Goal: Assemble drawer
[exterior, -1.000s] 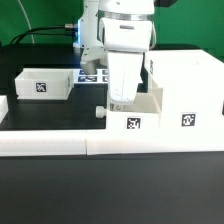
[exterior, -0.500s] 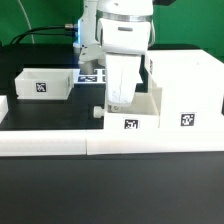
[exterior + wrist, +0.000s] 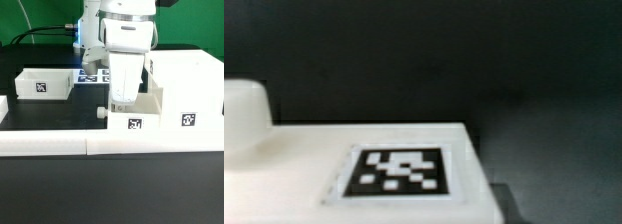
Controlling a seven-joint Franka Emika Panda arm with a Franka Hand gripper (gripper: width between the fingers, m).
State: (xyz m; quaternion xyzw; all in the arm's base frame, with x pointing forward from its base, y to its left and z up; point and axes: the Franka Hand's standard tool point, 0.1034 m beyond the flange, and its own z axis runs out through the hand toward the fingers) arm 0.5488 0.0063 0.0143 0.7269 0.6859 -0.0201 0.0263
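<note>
The tall white drawer housing [image 3: 185, 90] stands at the exterior view's right, with a marker on its front. A small white tray [image 3: 140, 115] with a knob [image 3: 100, 112] lies against the housing's left side. My gripper [image 3: 120, 102] reaches down into this tray and is shut on its wall; the fingertips are hidden behind the wall. A second tray [image 3: 45, 83] sits apart at the left. The wrist view shows a white face with a square marker [image 3: 399, 170] and a rounded white part [image 3: 242, 110] over the black table.
The long low white border wall [image 3: 60, 145] runs along the table's front. The marker board [image 3: 93, 75] lies flat behind the arm. A green backdrop and cables stand at the back.
The tray and my gripper shifted slightly to the exterior view's left, then back to the right toward the housing. The second tray has not moved.
</note>
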